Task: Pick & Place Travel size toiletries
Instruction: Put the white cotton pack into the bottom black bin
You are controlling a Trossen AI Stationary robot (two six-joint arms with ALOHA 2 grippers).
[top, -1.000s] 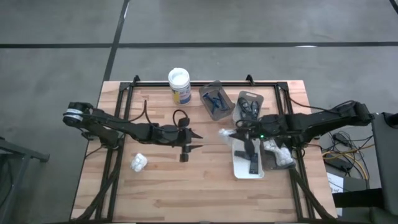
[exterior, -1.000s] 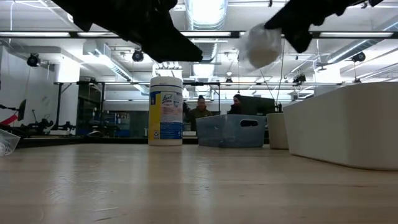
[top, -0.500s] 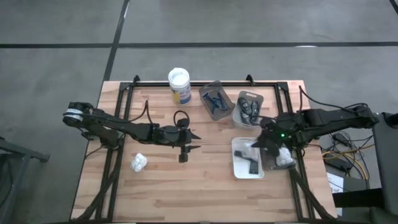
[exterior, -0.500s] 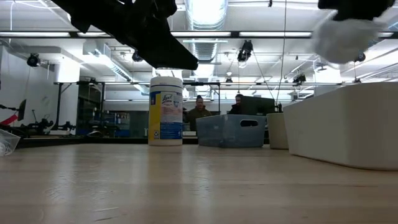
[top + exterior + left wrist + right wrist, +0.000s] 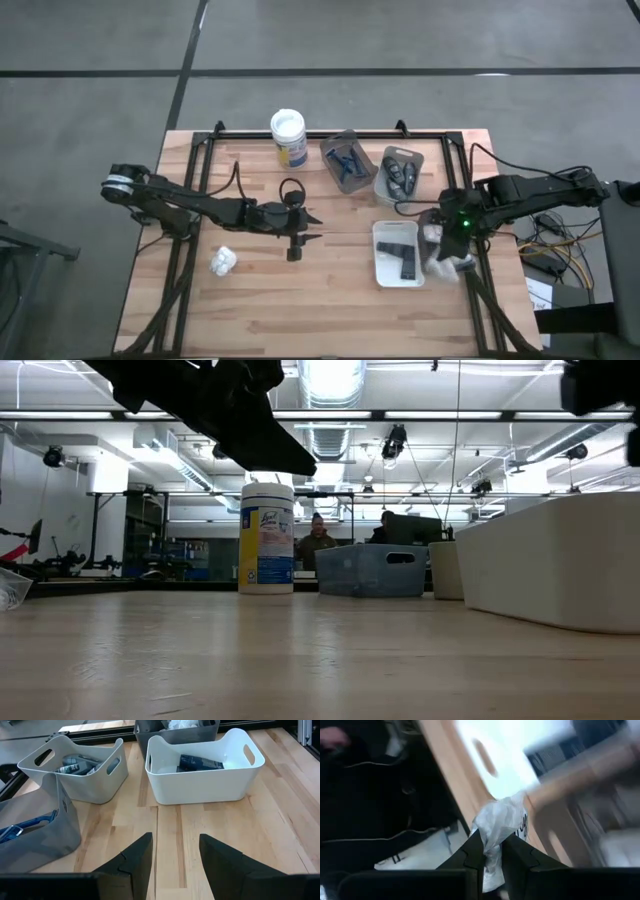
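My right gripper (image 5: 490, 852) is shut on a white lumpy packet (image 5: 501, 820) and hangs over the gap between the white tray (image 5: 385, 270) and the grey tray (image 5: 452, 262) of white packets at the table's right. A second white packet (image 5: 222, 262) lies on the wood at the near left. My left gripper (image 5: 172, 855) stands open above the table's middle (image 5: 305, 226) with nothing between its fingers. Black tubes (image 5: 200, 762) lie in the white tray. Blue razors (image 5: 345, 160) and dark bottles (image 5: 400, 172) fill two grey trays farther back. My right gripper pinches the white packet between its two fingers, at the crumpled end (image 5: 492, 837) nearest the fingertips. The rest of the packet sticks out beyond the fingers. The fingers slant downward. The packet is lifted clear of the table and trays.
A white-lidded tub (image 5: 288, 135) with a blue-yellow label stands at the far edge, left of the razor tray. Bare wood lies between the two arms and along the near edge. A black frame (image 5: 330, 133) runs along the table's far side.
My right gripper has carried the white packet toward the table's right edge, from left of the white tray to over the trays at the right, turning and tipping down as it went. In the low view the packet has passed out at the right. The left arm has stayed put.
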